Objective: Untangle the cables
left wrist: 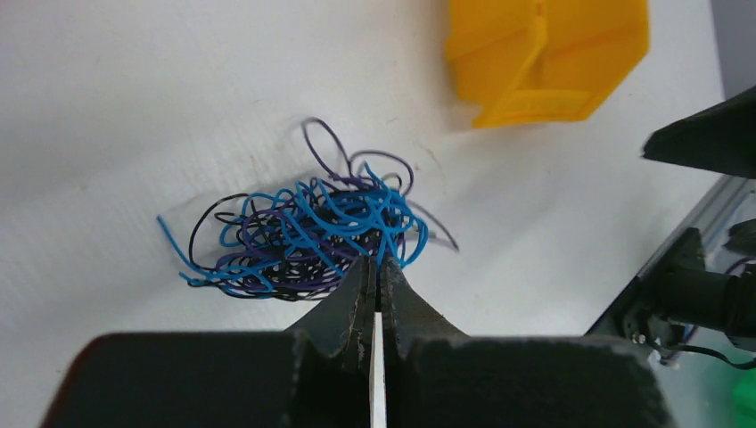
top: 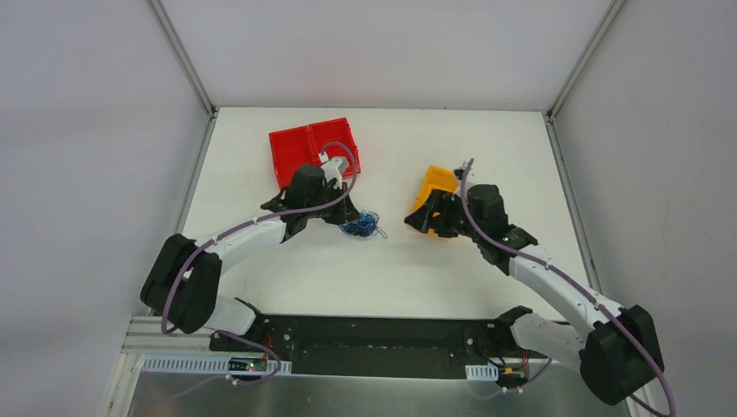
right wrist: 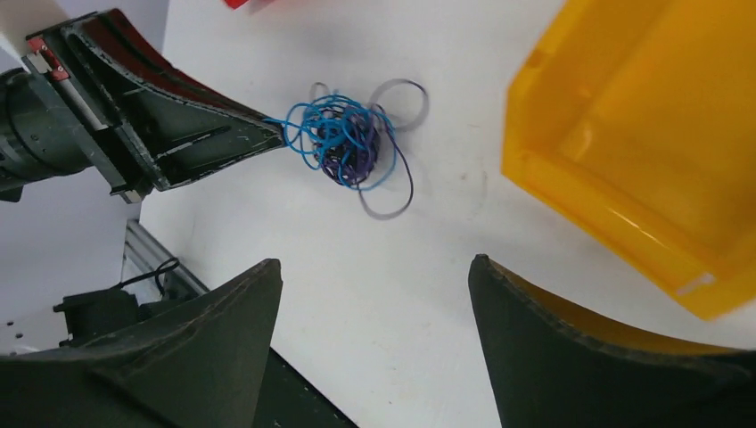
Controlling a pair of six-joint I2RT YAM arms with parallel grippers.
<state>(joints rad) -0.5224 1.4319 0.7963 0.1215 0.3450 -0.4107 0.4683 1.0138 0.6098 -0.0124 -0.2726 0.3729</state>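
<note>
One tangle of cables (left wrist: 314, 234), one red container (top: 295, 144), one yellow bin (right wrist: 642, 125)

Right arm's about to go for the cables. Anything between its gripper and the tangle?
Nothing visible. Only bare table lies between the open right gripper and the cables. The yellow bin sits off to one side, and the left gripper is shut at the tangle's far edge.

From above, the cables (top: 361, 226) are a small tangle with only some strands distinct. The left arm (top: 261, 228) covers part of the red bin (top: 300, 143); the right arm (top: 539, 265) hides the yellow bin's (top: 436, 181) near side. In the left wrist view, the left gripper (left wrist: 376, 264) conceals which strand its pressed-together tips pinch, and the top edge crops the yellow bin; the right wrist view cuts it at 2 edges.
</note>
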